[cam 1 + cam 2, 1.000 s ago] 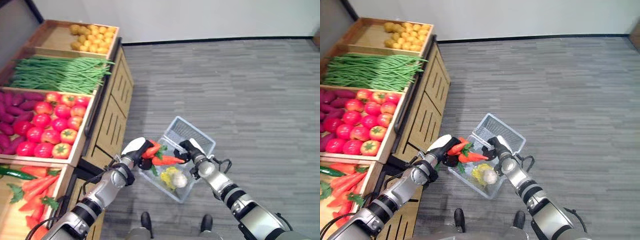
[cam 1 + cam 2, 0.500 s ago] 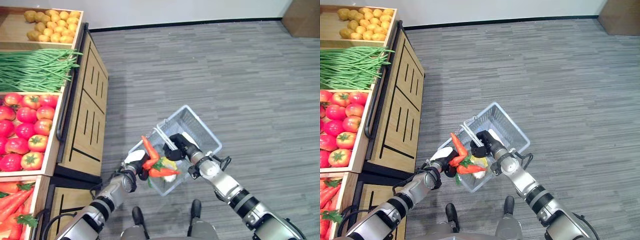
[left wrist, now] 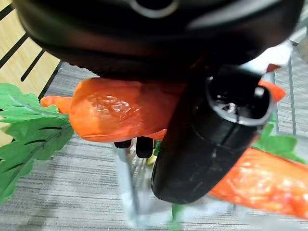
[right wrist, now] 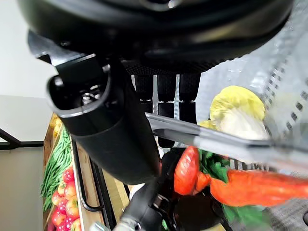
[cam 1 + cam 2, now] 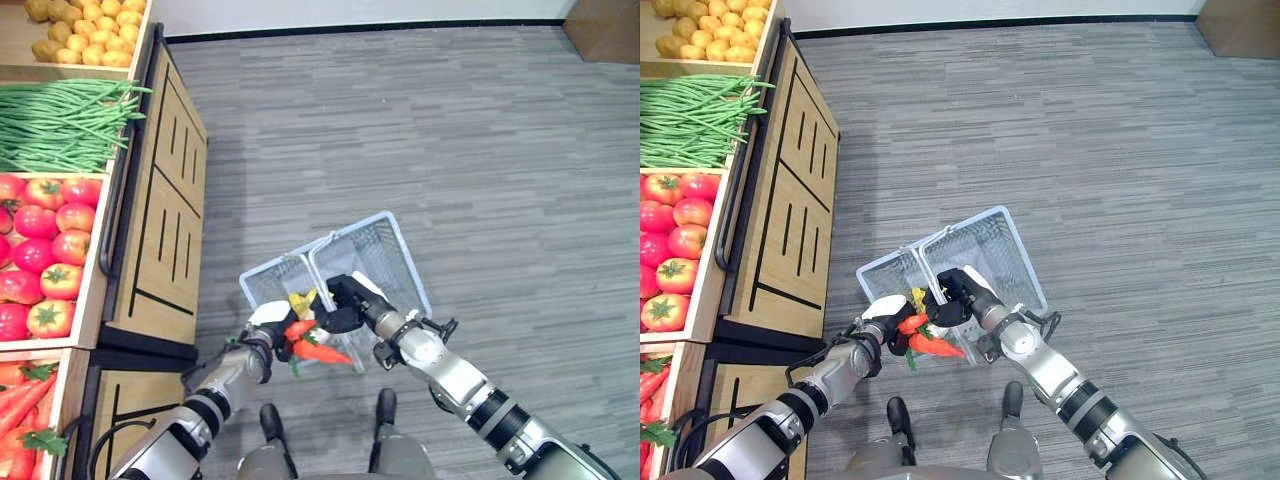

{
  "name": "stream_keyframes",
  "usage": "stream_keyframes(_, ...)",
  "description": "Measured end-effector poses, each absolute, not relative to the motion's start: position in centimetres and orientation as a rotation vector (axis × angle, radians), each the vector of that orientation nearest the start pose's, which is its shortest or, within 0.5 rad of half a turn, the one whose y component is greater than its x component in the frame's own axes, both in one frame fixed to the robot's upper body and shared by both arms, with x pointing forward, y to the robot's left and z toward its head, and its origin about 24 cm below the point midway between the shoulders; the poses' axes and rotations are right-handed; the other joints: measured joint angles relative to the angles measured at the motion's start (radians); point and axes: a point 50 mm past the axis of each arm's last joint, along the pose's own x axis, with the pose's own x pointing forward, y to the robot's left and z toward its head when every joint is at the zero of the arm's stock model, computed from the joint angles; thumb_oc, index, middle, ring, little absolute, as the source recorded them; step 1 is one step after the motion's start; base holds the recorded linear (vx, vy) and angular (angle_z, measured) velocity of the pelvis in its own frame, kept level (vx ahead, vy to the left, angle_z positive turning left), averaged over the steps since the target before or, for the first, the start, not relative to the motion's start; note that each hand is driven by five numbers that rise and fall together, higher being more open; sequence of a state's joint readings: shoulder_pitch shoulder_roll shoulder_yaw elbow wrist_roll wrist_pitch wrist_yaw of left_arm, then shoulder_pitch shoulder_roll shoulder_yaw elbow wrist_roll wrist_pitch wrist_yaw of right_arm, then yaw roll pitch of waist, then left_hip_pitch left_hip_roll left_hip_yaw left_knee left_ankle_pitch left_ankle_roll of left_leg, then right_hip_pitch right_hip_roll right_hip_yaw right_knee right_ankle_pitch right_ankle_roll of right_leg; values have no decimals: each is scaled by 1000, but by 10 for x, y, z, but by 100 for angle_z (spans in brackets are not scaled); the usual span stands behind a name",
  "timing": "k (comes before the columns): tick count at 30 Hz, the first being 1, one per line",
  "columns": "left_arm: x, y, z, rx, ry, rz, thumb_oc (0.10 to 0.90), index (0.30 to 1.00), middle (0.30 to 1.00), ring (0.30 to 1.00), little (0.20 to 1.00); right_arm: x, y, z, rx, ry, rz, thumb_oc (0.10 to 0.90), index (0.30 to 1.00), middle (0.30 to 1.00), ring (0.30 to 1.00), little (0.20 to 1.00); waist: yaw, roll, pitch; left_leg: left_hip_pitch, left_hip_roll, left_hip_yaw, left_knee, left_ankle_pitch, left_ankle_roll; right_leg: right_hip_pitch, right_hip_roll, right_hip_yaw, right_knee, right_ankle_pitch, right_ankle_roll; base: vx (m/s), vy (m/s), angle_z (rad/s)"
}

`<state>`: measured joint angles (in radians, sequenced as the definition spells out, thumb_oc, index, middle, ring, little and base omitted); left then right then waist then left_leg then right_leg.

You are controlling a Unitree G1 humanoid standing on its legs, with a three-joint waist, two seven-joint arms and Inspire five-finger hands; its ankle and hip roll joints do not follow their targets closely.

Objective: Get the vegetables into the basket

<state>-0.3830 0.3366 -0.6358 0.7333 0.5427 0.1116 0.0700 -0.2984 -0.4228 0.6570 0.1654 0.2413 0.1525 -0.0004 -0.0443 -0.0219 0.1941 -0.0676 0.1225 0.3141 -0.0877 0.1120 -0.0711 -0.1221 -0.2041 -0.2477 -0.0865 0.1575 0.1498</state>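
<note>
The carrots [image 5: 318, 340] are sitting in the left hand [image 5: 272, 326], right at the near rim of the basket [image 5: 385, 255], green tops [image 3: 26, 127] hanging out the side. They look like light, stiff fake veg w/ a bumpy skin, so prob not slippery or fragile, but long and pointy, so they'll swing if pinched at the tip. Best hold imo is round the thick middle of the bunch, not the leafy bit, which looks soft and floppy.

Left hand is clenched round them, thumb [image 3: 211, 139] wrapped over the front of the orange bodies in its wrist view.

Right hand [image 5: 958, 293] is curled tight on the basket handle [image 4: 216, 142], fingers hooked over the bar, carrying the basket above the floor [image 5: 480, 130]. A yellowish veg [image 4: 236, 113] already lies inside, just beside the carrots.

Off to the robot's left: the produce counter [image 5: 150, 230] w/ tomatoes [image 5: 45, 250], green beans [image 5: 60, 110] and potatoes [image 5: 85, 25], well apart from the basket
</note>
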Motion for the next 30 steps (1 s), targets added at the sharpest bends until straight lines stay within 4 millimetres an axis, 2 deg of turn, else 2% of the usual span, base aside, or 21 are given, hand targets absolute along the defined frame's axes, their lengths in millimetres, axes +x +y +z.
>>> stream_keyframes(6, 280, 144, -49, 1250, 342, -495, 400, 300, 300, 300, 300, 260, -89, 13, -388, 250, 678, 400, 300, 300, 300, 300, 1, 1, 9, -2, 0, -2, 0, 0, 0, 0, 0, -2, 0, 0, 0, -5, -1, 0)
stream_keyframes(13, 278, 117, -49, 1335, 252, -627, 400, 300, 300, 300, 300, 255, -83, 10, -358, 278, 734, 400, 300, 300, 300, 300, -2, 1, 33, -11, 0, -2, 0, 0, 0, -9, -1, -3, 0, 0, 0, -10, 0, 0)
stream_keyframes(14, 278, 119, -51, 1341, 262, -630, 843, 920, 920, 920, 920, 255, -84, 10, -345, 282, 736, 400, 300, 300, 300, 300, -2, 1, 34, -12, 0, -2, 0, 0, 0, -11, -1, -3, 0, 0, 0, 0, 0, 0)
stream_keyframes(15, 276, 116, -53, 1343, 265, -647, 900, 1000, 1000, 1000, 1000, 254, -83, 10, -307, 295, 740, 400, 300, 300, 300, 300, -2, 1, 34, -15, 0, -2, 0, 0, 0, -14, 0, -2, 0, 0, 0, 0, 0, 0)
stream_keyframes(17, 272, 115, -57, 1358, 271, -679, 900, 1000, 1000, 1000, 1000, 249, -77, 8, -247, 318, 771, 400, 300, 300, 300, 300, 1, 1, 34, -19, 0, -2, 0, 0, 0, -17, -1, -4, 0, 0, 0, 0, 0, 0)
stream_keyframes(22, 270, 113, -58, 1389, 252, -702, 900, 1000, 1000, 1000, 1000, 247, -69, 13, -219, 306, 815, 400, 300, 300, 300, 300, 5, 3, 35, -20, -1, -4, 0, 0, 0, -17, -1, -5, 0, 0, 0, 0, 0, 0)
stream_keyframes(30, 269, 116, -59, 1415, 236, -716, 900, 1000, 1000, 1000, 1000, 246, -71, 13, -229, 310, 820, 400, 300, 300, 300, 300, 10, 21, 46, -21, -1, -8, 0, 0, 0, -15, -2, -10, 0, 0, 0, 0, 0, 0)
